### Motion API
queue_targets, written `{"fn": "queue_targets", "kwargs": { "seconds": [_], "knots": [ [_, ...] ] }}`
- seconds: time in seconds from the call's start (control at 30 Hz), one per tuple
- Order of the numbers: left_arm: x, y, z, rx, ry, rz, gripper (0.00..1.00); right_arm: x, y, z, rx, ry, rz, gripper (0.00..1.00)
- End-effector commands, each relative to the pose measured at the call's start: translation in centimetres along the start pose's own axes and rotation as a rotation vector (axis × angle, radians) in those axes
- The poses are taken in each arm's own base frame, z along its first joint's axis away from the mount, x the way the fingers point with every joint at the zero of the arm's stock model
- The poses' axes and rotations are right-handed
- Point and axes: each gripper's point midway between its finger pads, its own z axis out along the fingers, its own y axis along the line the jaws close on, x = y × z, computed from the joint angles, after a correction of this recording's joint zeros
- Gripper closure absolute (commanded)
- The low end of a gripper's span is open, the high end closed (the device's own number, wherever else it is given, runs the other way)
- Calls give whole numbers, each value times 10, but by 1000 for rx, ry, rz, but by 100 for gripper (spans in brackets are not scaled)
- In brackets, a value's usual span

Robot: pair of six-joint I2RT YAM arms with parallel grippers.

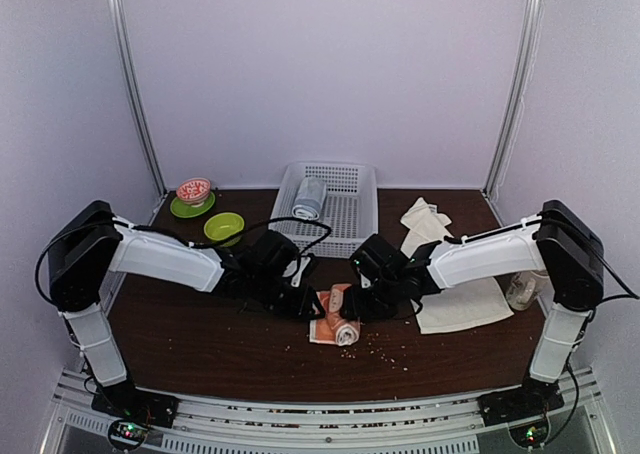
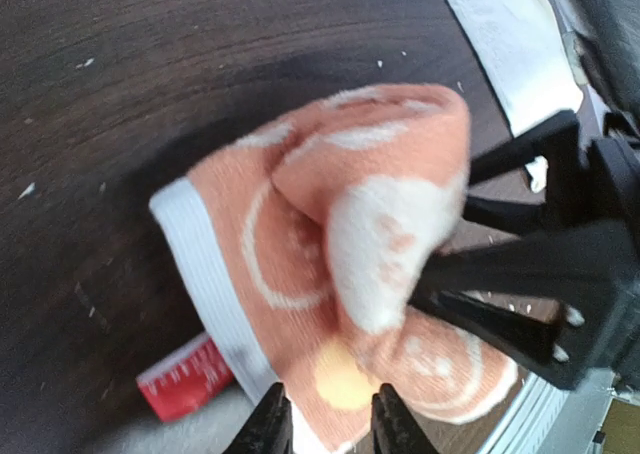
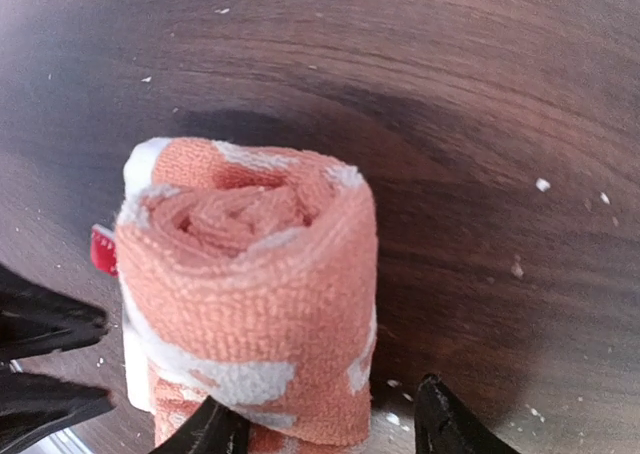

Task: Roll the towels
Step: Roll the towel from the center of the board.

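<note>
Salmon-orange cloth with white prints, the towel [image 1: 337, 324] lies on the dark table [image 1: 200, 334] just on the near side of the white basket [image 1: 360, 189], towards the arm bases. Its right part is wound into a fat roll and a short flat tail reaches out to the left. The roll's long axis runs roughly front to back, towards the basket, so each arm faces one long side of it. The right gripper [image 3: 325, 429] comes in from the basket's near right and sees the spiral end. Its jaws are spread wide around the roll's lower part, with a clear gap on one side, so it seems to clamp nothing. The left gripper [image 2: 330, 429] comes from the near left with its jaws only slightly apart over the white-bordered edge beside a red tag [image 2: 185, 379]. Cloth shows between them, but I cannot tell whether they pinch it. The cream towel [image 1: 455, 299] lies unrolled to the near right of the basket, closer to the right arm, and probably comes next.
</note>
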Motion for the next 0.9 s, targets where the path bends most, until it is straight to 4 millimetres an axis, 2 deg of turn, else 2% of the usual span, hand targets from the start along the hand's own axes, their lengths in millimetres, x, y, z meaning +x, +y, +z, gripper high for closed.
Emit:
{"fn": "queue_targets", "kwargs": {
  "seconds": [0.0,0.13,0.33,0.7,0.87],
  "knots": [
    [-7,3,-26,-26,-59,34,71,15,-11,12,113,63,-120,43],
    [-22,-11,-38,9,-124,62,71,18,1,19,116,73,-169,43],
    [-39,-22,-22,55,-137,70,72,17,9,24,99,63,-180,42],
    [-52,-6,16,115,-115,-17,74,17,18,22,58,61,-212,42],
    [-51,8,30,114,-96,-60,76,17,21,12,48,51,-222,40]
  ]
}}
